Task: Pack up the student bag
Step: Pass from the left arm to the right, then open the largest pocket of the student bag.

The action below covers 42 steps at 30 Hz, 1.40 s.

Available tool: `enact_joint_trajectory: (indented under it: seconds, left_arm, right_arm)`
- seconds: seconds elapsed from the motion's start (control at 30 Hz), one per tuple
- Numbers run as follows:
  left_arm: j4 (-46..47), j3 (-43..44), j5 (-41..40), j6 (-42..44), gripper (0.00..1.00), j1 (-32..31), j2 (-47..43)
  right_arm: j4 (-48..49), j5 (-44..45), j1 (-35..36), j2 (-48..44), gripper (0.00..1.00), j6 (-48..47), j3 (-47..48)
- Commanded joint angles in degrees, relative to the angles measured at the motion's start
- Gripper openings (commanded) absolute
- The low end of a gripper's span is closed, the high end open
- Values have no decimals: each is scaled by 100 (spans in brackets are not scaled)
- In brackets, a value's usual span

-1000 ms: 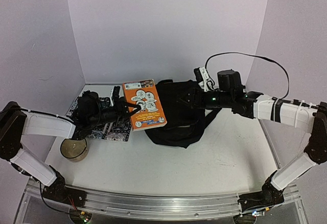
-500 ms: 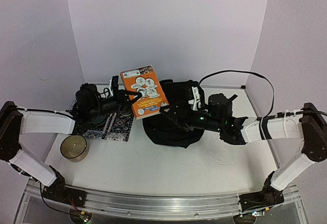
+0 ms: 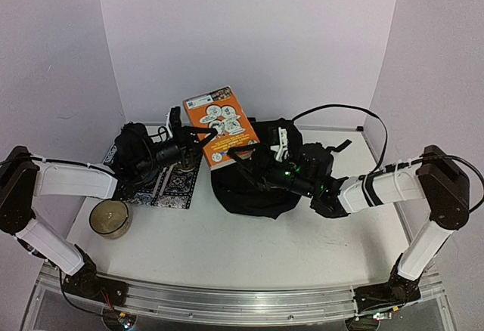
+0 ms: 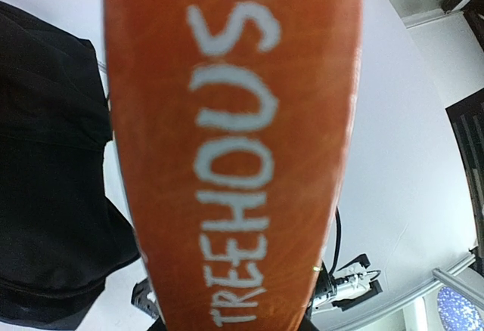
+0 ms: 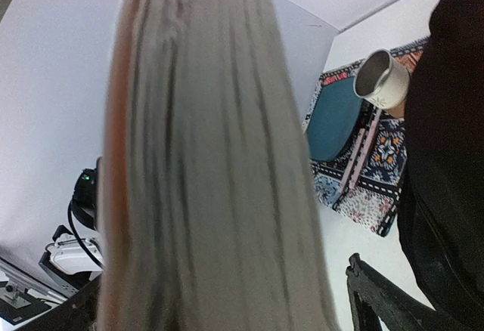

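Note:
The orange book (image 3: 223, 123) is held up in the air, tilted, over the left edge of the black student bag (image 3: 257, 191). My left gripper (image 3: 206, 140) is shut on its spine side; the spine (image 4: 234, 119) reading "TREEHOUSE" fills the left wrist view and hides the fingers. My right gripper (image 3: 236, 152) straddles the book's lower right edge. The grey page edges (image 5: 212, 157) fill the right wrist view, and one black finger (image 5: 370, 293) stands a little apart from them. The bag also shows in the left wrist view (image 4: 45, 157) and the right wrist view (image 5: 454, 119).
A patterned placemat (image 3: 170, 184) lies left of the bag, with a teal item (image 5: 336, 119) on it and a metal cup (image 5: 382, 78) beside it. A glass jar (image 3: 110, 218) stands near the front left. Walls close the back and sides.
My left gripper has lifted the book higher and tilted it. My right arm has swung left across the bag, and its jaws now stand round the book's edge.

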Motion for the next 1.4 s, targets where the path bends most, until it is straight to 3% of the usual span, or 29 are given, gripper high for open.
enact_joint_trajectory:
  seconds: [0.0,0.17,0.27,0.4,0.47,0.53,0.73,0.87,1.0,1.13,1.2,1.37]
  left_arm:
    - [1017,219,-66,-130,0,-165,-41]
    - [1260,110,-69,-310,0,-229,41]
    - [1365,8,-52,-340,0,-240,53]
    - [1397,-193,-64,-281,0,-241,77]
    - [1397,-301,-45,-165,4,-233,102]
    - [1391,-412,-20,7,10,-202,131]
    - [1174,-645,186,916,45,72,210]
    - [17,-394,401,2228,65,139,259]
    - [-1552,22,170,3887,78,137,185]
    - [-2372,277,-136,5080,85,62,126]
    - [-2843,478,-506,5768,91,-196,139]
    - [-3652,1082,-1833,7212,94,-1027,446]
  right_arm:
    - [1464,84,-11,-121,98,-354,524]
    - [1713,191,-19,-168,92,-539,589]
    - [1944,291,-22,-228,79,-627,495]
    - [2094,195,-36,-286,44,-742,425]
    - [2100,191,-60,-345,19,-781,340]
    - [2106,239,-106,-452,0,-824,195]
    - [1869,155,-461,-939,0,-923,-346]
    - [1086,141,-820,-1499,0,-1085,-693]
    - [-73,159,-1191,-2248,0,-1419,-904]
    - [-1623,492,-1450,-2986,0,-1929,-882]
    - [-2237,686,-1560,-3332,0,-2068,-863]
    - [-3157,1069,-1649,-3847,0,-2327,-758]
